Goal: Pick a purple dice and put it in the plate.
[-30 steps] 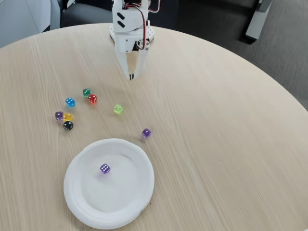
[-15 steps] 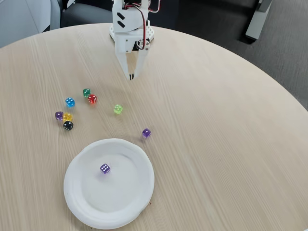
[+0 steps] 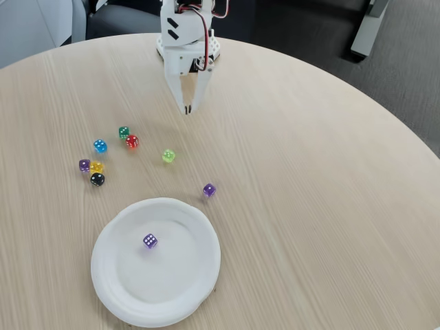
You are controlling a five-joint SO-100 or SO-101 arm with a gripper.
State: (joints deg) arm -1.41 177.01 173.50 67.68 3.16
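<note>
Purple dice (image 3: 150, 240) seen resting inside plate (image 3: 110, 275), at 7 o'clock from gripper (image 3: 187, 110), well apart. Gripper fingers pressed together, nothing held.

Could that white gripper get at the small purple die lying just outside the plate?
Probably yes: the purple die sits alone on bare wooden table, with nothing between it and the gripper.

Purple dice (image 3: 150, 240) inside plate (image 3: 199, 278), fingers (image 3: 183, 103) together above table.
</note>
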